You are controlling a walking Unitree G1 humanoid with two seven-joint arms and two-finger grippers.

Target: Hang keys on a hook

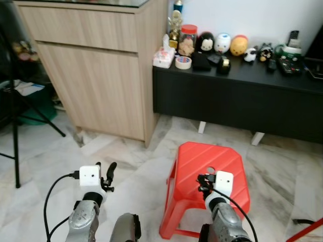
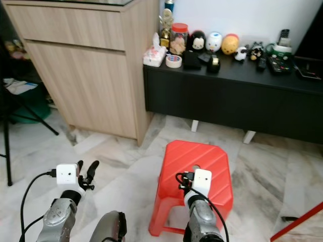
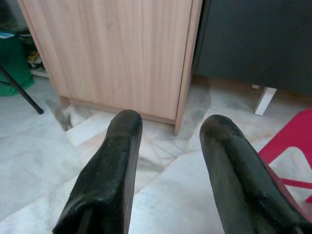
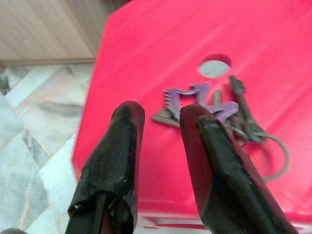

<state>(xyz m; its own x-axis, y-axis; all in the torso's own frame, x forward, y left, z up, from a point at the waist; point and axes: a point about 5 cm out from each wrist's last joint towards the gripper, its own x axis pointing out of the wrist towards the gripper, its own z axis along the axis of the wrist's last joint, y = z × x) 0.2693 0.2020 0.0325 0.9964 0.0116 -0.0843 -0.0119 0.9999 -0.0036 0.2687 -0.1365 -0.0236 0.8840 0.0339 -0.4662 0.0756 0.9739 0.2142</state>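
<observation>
A bunch of keys [image 4: 246, 127] on a ring, with a purple toothed charm [image 4: 195, 95], lies flat on the red plastic stool [image 1: 202, 156] beside the stool's round hole [image 4: 214, 68]. My right gripper [image 4: 161, 117] hovers just above the stool's top, open, with its fingertips at the keys and the charm partly between them. From the head it shows over the stool's near part as my right gripper [image 1: 203, 182]. My left gripper [image 1: 105, 172] is open over the marble floor to the left of the stool, pointing at the wooden cabinet [image 3: 122, 53].
A tall wooden cabinet [image 1: 96, 65] stands at the back left. A low black sideboard [image 1: 237, 96] with figurines, a jar and tape runs along the wall. Black tripod legs [image 1: 15, 141] stand at the far left. A red bar [image 1: 305, 231] crosses the lower right corner.
</observation>
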